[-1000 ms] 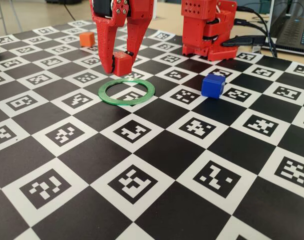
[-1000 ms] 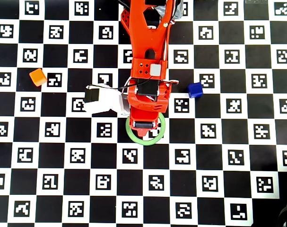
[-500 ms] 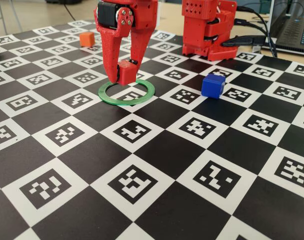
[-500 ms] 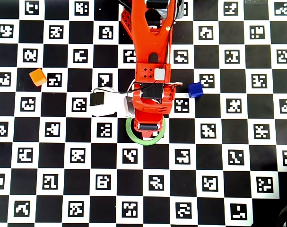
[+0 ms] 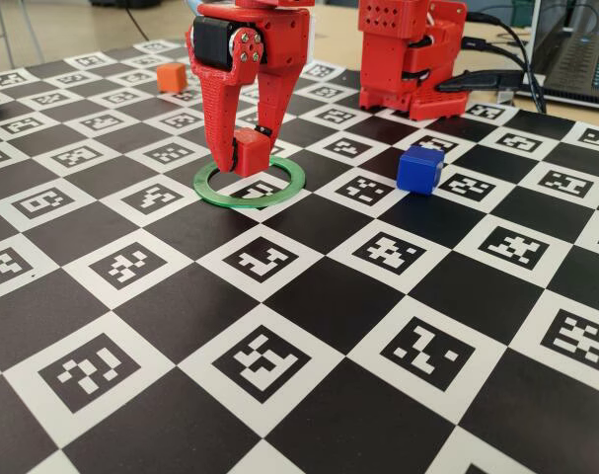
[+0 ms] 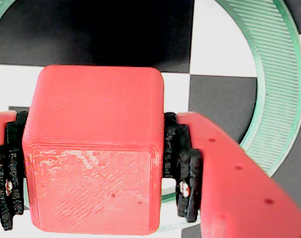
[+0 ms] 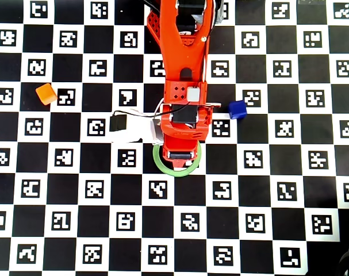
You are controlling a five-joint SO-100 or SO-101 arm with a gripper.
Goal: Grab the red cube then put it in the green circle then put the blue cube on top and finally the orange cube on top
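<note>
Your gripper (image 5: 248,158) clamps the red cube (image 5: 251,154) tight between both fingers, low over the green circle (image 5: 250,186), ready for placing inside.

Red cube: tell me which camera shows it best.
The wrist view: the red cube fills the frame, clamped between the gripper's black pads above the green circle. The fixed view shows it small between the fingers. In the overhead view the arm hides it.

End effector (image 5: 242,158) lowered red cube (image 5: 250,151) toward green circle (image 5: 279,190).
</note>
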